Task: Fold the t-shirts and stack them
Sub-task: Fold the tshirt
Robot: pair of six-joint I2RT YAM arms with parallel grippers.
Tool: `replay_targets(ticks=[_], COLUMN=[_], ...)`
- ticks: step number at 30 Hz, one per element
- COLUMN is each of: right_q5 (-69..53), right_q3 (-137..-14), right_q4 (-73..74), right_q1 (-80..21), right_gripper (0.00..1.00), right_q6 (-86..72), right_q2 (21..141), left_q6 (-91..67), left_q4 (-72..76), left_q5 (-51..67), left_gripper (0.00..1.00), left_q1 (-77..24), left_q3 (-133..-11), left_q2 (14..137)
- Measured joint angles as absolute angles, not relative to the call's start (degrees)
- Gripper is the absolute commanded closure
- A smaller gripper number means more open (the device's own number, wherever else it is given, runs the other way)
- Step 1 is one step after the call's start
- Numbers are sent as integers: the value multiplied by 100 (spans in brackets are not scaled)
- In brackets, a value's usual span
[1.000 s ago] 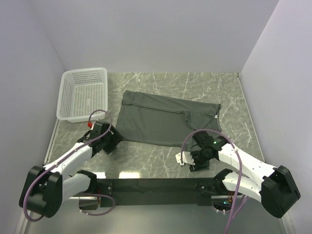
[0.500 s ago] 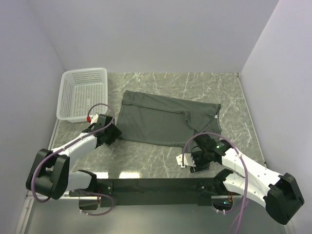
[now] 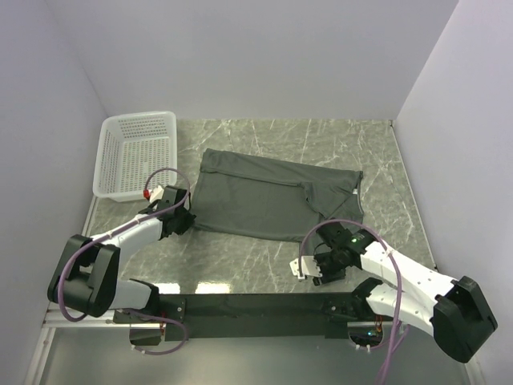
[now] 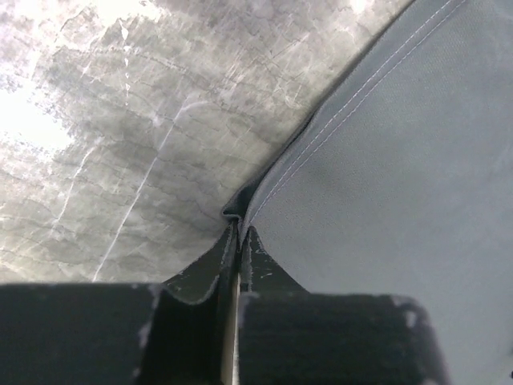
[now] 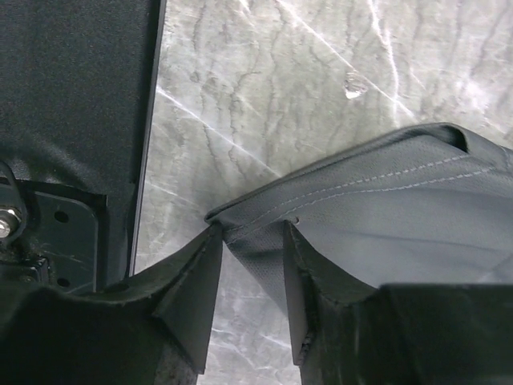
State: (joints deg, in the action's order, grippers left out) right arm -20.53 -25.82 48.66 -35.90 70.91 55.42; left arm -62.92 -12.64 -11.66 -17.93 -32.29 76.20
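Observation:
One dark grey t-shirt (image 3: 264,196) lies spread flat on the marble table. My left gripper (image 3: 183,220) sits low at its near-left corner. In the left wrist view the gripper (image 4: 240,233) is shut, its two fingers pinching the stitched hem corner of the t-shirt (image 4: 401,160). My right gripper (image 3: 327,261) is down at the shirt's near-right corner, which the arm hides from above. In the right wrist view the gripper (image 5: 252,233) is open, its fingers apart, with the hem corner of the t-shirt (image 5: 417,208) lying between them, unclamped.
A white mesh basket (image 3: 138,117) stands at the back left of the table, beyond the left arm. The black base rail (image 3: 256,305) runs along the near edge, close behind the right gripper. Grey walls enclose the table on three sides.
The left gripper slid toward the shirt's near-left corner and shut on it. The right jaws narrowed around the near-right corner, and the right wrist shifted slightly.

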Motion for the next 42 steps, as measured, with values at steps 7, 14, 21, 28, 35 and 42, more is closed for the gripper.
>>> replay_targets(ticks=[7,14,21,28,35,42], right_q5=[-2115,-2213,-2565,-3166,-3605,-3997], right_q3=[-2628,-2639,-3214,-3704,-3927,-4152], right_q4=[4831,4700,4958,5087,4969,4571], right_q1=[-3616,-3623,-3192,-1599,-349,681], right_gripper=[82,100,100,100,100,100], right_q6=[7022,6772,6425,6357,5988,5505], right_q2=[5749,5651,5081,4849,4969,5277], left_q6=[-6208,-6112,-6069,-6066,-6066,-6062], left_q4=[-1208,-1149,-1210,-1321,-1376,-1492], left_q5=[-1131,-1026,-1013,-1031,-1039,-1076], left_gripper=[99,99,99,99,99,99], left_q1=[-1793,-1793,-1793,-1793,-1793,-1758], left_q3=[-3227,-3229,-3264,-3485,-3844,-4158], left_q2=[7467,7203,6917,6873,7177,7465])
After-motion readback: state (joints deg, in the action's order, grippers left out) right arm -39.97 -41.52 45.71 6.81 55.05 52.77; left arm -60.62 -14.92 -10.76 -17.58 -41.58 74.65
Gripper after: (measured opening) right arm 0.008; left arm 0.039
